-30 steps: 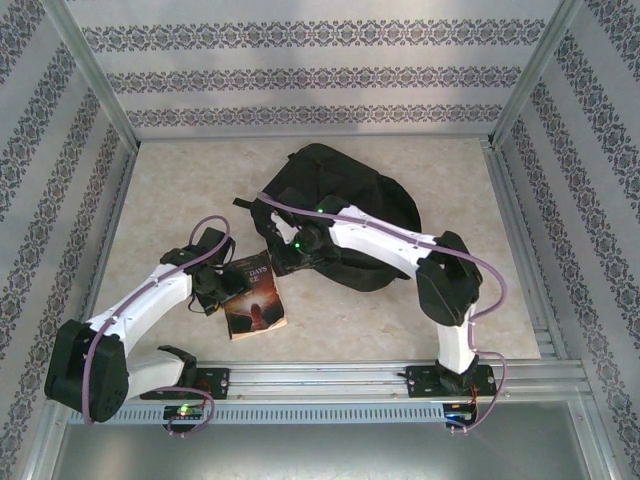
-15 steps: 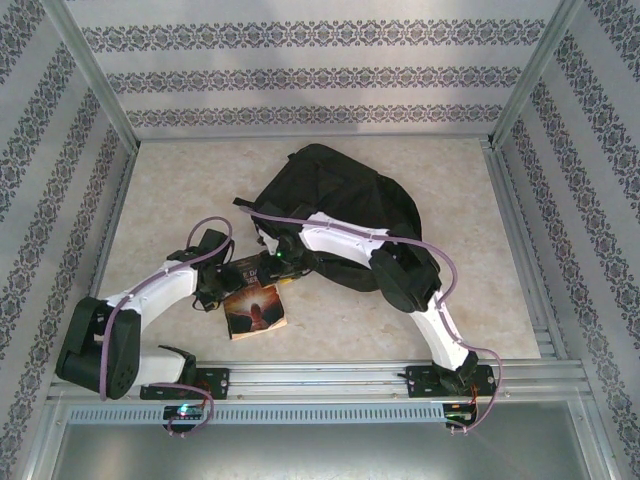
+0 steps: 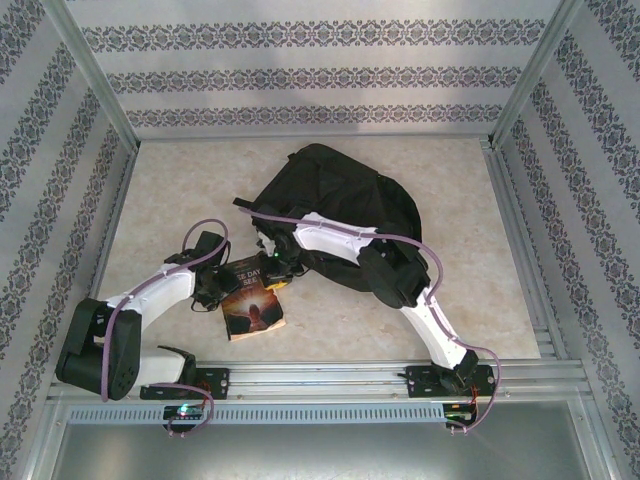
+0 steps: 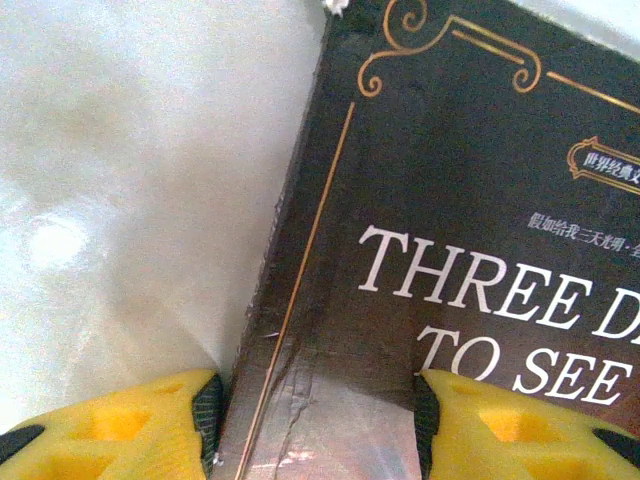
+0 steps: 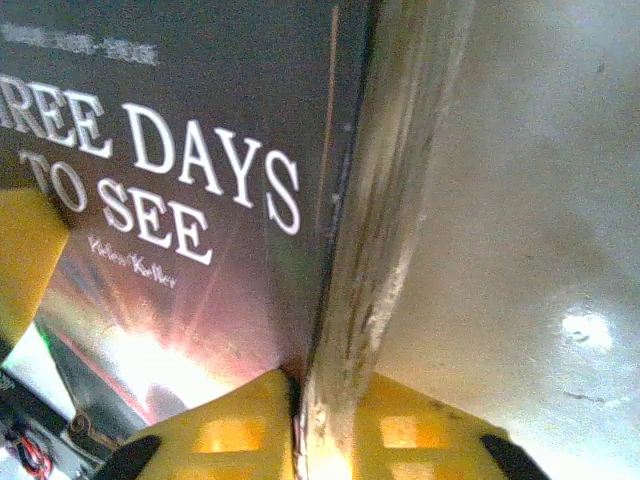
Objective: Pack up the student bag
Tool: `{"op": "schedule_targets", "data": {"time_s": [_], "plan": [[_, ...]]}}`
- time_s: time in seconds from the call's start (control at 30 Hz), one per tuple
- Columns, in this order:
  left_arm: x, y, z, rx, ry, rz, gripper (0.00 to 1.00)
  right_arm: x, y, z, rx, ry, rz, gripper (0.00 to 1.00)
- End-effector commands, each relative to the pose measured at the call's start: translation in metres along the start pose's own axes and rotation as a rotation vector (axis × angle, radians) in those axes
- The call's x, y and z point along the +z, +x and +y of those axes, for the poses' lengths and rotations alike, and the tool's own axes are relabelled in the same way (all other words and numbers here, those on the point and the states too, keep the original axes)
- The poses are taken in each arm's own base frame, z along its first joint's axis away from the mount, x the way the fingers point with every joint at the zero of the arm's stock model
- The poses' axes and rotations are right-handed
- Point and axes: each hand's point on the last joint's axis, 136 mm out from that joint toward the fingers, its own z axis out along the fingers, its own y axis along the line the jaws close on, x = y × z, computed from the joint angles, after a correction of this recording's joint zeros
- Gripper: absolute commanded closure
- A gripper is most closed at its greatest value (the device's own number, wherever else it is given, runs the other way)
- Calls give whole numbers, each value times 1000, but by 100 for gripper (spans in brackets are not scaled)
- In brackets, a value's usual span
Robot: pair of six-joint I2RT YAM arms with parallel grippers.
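The student bag [image 3: 340, 190], a large black backpack, lies flat in the middle of the table. A dark book [image 3: 255, 305] titled "Three Days to See" lies just in front of its left side. My right gripper [image 3: 274, 272] is at the book's top right edge. In the right wrist view this gripper [image 5: 325, 390] is shut on the book [image 5: 200, 150], pinching its page edge. My left gripper [image 3: 218, 288] is at the book's top left corner. In the left wrist view it [image 4: 318, 400] stands open over the book [image 4: 450, 200], one of its fingers [image 4: 110, 420] beside the spine.
Patterned walls and metal rails [image 3: 110, 210] enclose the beige table [image 3: 180, 180]. A strap [image 3: 243, 203] sticks out from the backpack's left side. Bare table lies to the left of and behind the backpack.
My right arm dropped from the backpack's front edge leftward to the book, and its gripper closed on the book's edge. The left arm sank lower, and its jaws narrowed.
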Motion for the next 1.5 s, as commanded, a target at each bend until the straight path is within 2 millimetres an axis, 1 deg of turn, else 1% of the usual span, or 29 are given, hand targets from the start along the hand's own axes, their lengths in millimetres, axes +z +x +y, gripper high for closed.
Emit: {"op": "schedule_targets", "data": {"time_s": [0.0, 0.1, 0.2, 0.27, 0.43, 0.53, 0.6, 0.67, 0.73, 0.8, 0.83, 0.9, 0.97, 1.03, 1.13, 1.2, 1.33, 1.4, 1.47], "plan": [[18, 20, -21, 2, 119, 110, 48, -3, 3, 23, -61, -41, -14, 100], [8, 17, -23, 28, 120, 94, 46, -13, 3, 24, -82, -28, -36, 100], [-8, 11, -22, 72, 101, 66, 38, -23, 3, 24, -103, -13, -65, 100], [-24, 6, -22, 113, 84, 38, 32, -31, 4, 24, -119, 0, -82, 100], [-65, -5, -10, 162, 20, -52, 20, -56, 9, 24, -156, 26, -120, 100], [-86, -8, -13, 181, 35, -87, 15, -73, 13, 27, -178, 30, -138, 100], [-102, -11, -22, 208, 84, -119, 14, -87, 15, 31, -190, 23, -156, 100], [-122, -14, -36, 264, 159, -157, 14, -100, 17, 36, -201, 10, -175, 100], [-145, -16, -51, 329, 251, -213, 14, -114, 18, 41, -214, -2, -200, 100], [-168, -17, -62, 383, 321, -267, 14, -131, 21, 47, -227, -16, -221, 100], [-180, -20, -67, 403, 342, -294, 15, -139, 22, 49, -234, -21, -233, 100], [-198, -23, -74, 440, 361, -321, 14, -155, 25, 52, -245, -28, -260, 100], [-214, -26, -83, 469, 375, -349, 14, -171, 26, 54, -252, -33, -290, 100], [-230, -30, -91, 489, 391, -374, 14, -192, 26, 53, -249, -45, -334, 100], [-248, -33, -99, 517, 396, -405, 13, -216, 27, 52, -248, -71, -381, 100], [-257, -34, -103, 546, 397, -421, 13, -231, 30, 55, -259, -101, -410, 100], [-264, -32, -111, 584, 403, -418, 12, -253, 35, 60, -276, -173, -451, 100], [-266, -31, -116, 589, 424, -413, 11, -268, 39, 65, -286, -238, -481, 100], [-263, -32, -121, 588, 436, -409, 11, -281, 41, 67, -289, -293, -516, 100]]}}
